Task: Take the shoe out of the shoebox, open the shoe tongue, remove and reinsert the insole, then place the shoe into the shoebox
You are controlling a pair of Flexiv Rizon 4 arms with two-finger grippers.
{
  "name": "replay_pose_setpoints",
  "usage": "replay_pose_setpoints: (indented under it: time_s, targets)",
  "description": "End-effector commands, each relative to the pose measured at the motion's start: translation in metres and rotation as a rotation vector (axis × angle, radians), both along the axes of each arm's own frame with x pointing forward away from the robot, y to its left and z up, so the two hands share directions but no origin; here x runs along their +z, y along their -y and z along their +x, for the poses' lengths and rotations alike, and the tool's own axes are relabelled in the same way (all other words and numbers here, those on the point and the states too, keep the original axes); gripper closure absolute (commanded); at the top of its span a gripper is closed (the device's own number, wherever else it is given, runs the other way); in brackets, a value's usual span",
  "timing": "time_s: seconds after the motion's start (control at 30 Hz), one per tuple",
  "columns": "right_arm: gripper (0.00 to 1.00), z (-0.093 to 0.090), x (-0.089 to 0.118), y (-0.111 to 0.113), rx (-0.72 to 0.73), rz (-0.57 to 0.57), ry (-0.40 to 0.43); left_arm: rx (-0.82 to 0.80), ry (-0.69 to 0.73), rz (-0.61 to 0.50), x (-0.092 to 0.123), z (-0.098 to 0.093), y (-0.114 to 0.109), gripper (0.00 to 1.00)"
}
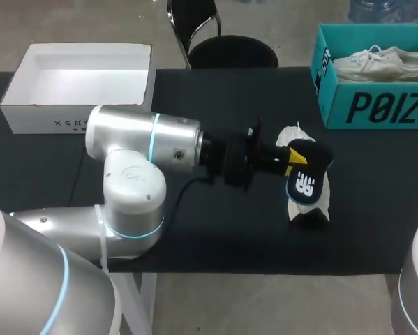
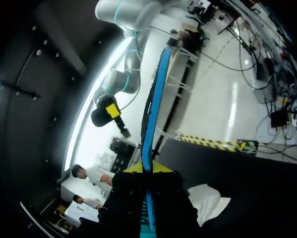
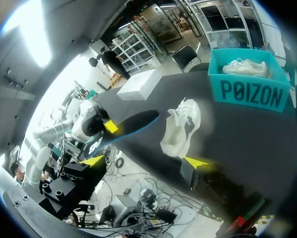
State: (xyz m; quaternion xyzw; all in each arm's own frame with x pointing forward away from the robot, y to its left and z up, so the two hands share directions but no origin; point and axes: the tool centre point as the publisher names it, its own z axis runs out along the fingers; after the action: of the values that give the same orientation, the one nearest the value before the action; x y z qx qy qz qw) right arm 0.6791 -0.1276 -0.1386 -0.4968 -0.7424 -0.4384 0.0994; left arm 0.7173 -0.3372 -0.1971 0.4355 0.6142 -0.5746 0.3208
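A white shoe (image 1: 308, 211) lies on the black table, toe toward the front edge. Just above it hangs a black insole (image 1: 308, 183) with a blue rim and a white logo. My left gripper (image 1: 291, 159) is shut on the insole's end. In the left wrist view the insole (image 2: 155, 109) stands edge-on between the fingers, with the shoe (image 2: 207, 201) below. My right gripper (image 3: 144, 161) stands open and holds nothing, off to the right of the shoe (image 3: 180, 129). From there the insole (image 3: 133, 124) shows beside the shoe.
A teal shoebox (image 1: 376, 108) at the back right holds another white shoe (image 1: 383, 64). An open white box (image 1: 76, 87) sits at the back left. The left arm's big silver body (image 1: 146, 146) spans the table's middle.
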Motion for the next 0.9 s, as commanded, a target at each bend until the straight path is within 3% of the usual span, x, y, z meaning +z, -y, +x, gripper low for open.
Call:
replay_pose_setpoints:
  time_s: [0.03,0.37,0.6,0.9]
  targets:
    - [0.0,-0.006,0.0,-0.001,-0.008,-0.003,0.005,-0.002,-0.04,0.03,-0.011,-0.008,0.01,1.0]
    - [0.0,-0.006,0.0,-0.001,-0.008,-0.003,0.005,-0.013,-0.177,0.054,-0.046,-0.024,0.042,1.0]
    - [0.0,-0.006,0.0,-0.001,-0.008,-0.003,0.005,-0.002,-0.22,0.088,-0.062,-0.015,0.06,1.0]
    - [0.0,-0.006,0.0,-0.001,-0.008,-0.003,0.005,0.049,-0.242,0.126,-0.065,0.0,0.055,1.0]
